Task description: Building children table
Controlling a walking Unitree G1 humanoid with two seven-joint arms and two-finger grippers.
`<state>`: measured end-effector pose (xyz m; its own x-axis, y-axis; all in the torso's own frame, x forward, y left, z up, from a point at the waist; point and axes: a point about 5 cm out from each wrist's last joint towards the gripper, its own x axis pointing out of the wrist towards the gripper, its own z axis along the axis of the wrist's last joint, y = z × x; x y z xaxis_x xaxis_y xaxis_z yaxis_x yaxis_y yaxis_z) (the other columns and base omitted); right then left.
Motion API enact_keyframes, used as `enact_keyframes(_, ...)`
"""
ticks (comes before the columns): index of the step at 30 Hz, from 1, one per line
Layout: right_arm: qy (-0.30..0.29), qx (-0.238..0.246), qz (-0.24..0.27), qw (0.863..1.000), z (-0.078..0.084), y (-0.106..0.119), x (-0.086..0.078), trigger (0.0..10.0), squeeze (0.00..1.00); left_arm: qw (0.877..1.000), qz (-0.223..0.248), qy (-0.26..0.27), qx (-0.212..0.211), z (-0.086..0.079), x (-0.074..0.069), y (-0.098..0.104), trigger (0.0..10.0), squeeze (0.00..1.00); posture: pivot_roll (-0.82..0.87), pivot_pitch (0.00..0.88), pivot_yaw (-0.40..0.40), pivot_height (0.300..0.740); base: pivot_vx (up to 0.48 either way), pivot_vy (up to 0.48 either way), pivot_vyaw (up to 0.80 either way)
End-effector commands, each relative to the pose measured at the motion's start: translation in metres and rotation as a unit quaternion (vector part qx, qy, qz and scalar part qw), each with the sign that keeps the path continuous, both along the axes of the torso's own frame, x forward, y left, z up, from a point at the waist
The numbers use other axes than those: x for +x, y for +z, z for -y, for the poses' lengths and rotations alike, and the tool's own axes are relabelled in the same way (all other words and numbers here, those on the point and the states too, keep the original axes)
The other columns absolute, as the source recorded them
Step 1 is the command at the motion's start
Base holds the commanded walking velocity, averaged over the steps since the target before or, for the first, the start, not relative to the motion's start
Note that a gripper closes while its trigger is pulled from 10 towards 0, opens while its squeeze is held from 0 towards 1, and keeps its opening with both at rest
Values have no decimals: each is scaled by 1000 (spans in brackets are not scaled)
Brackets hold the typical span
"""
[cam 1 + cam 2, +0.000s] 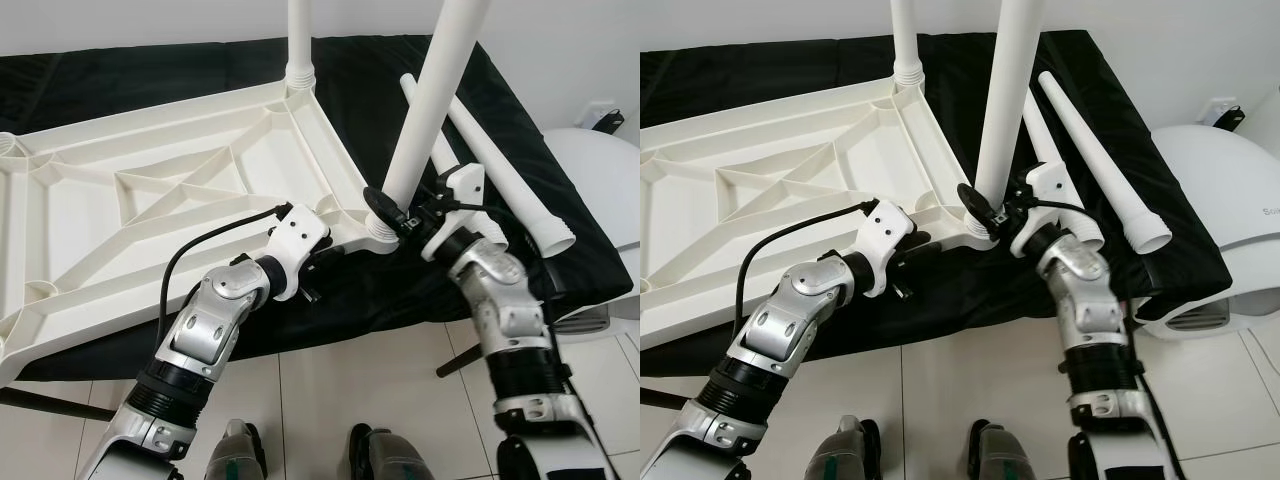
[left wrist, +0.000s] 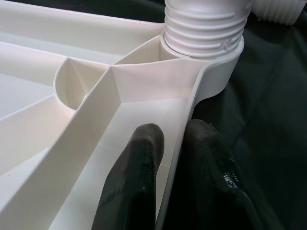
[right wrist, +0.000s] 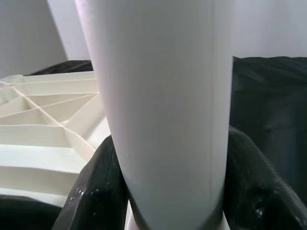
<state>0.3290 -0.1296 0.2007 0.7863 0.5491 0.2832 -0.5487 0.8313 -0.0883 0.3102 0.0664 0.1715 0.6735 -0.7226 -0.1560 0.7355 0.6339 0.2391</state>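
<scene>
Tabletop (image 1: 150, 190) lay upside down on the black-draped table (image 1: 120, 75); my left pincer (image 2: 168, 158) pinched its stiff rim. My right pincer (image 3: 168, 191) clamped the leg (image 1: 425, 110), light and slick, low by the corner socket (image 1: 380, 232).

Black cloth (image 1: 560, 215) covering the work surface; white rounded appliance (image 1: 1230, 190) standing beside it on tiled floor (image 1: 340, 385).

**Silver arms, white wrists, black fingers**

Both arms are jointed silver metal with black ribbed collars. White plastic wrist housings carry the left gripper (image 2: 170, 158) and right gripper (image 3: 168, 191), each with two long, scuffed black fingers. A black cable loops along the left forearm.
</scene>
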Motion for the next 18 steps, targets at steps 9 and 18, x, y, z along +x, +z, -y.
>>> enact_keyframes(9, -48, 33, 3, 998, -34, 5, -3, 10000, 0, 999, -22, 31, 10, 6, 3, -9, 10000, 0, 46, 208, -9, 740, 0, 0, 0)
enact_keyframes(18, -181, 57, -29, 981, -53, -7, 3, 10000, 0, 999, -21, 31, 10, 8, 4, -8, 10000, 0, 45, 190, 0, 740, 0, 0, 0)
